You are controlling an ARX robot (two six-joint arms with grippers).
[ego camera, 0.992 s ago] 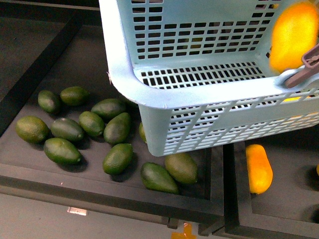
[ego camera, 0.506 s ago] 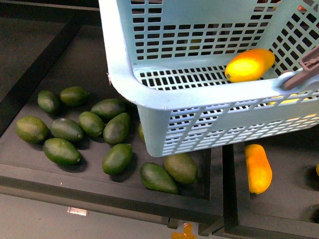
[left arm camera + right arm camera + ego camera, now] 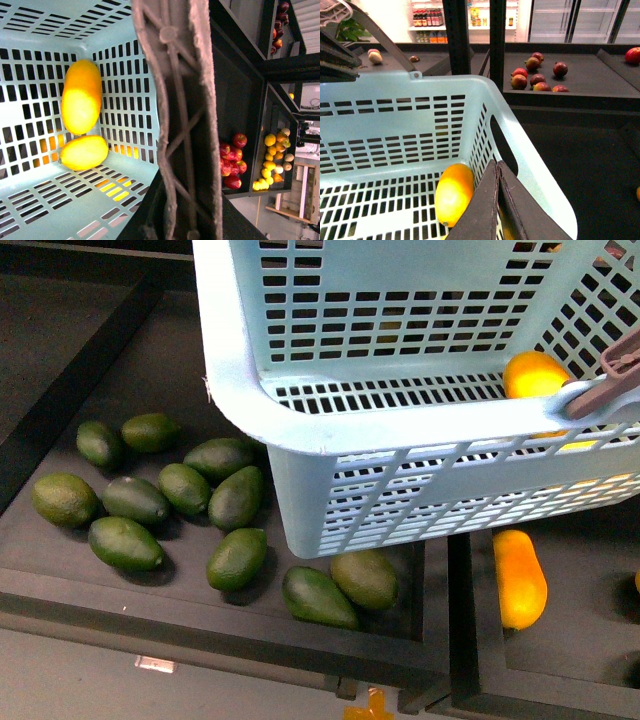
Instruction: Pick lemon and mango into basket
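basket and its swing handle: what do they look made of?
Basket: looks like moulded plastic, light aqua, smooth with a soft sheen; regular slotted walls and a rounded rim. Handle: probably plastic too, matte brown, with moulded cross-ribs and a round stud; the surface looks grainy, so not certain.

The basket [image 3: 400, 425] is light aqua plastic with slotted walls and a slotted floor, open side up, and both fruits lie inside it on the floor. The mango [image 3: 81, 102] is a long, smooth oval, orange at one end and paling to bright yellow at the other. It lies on its side close along a slotted wall. The lemon [image 3: 84, 152] (shorter, a plainer yellow) lies on its side just beside the mango's yellow end, apparently touching it, close to the basket's corner.
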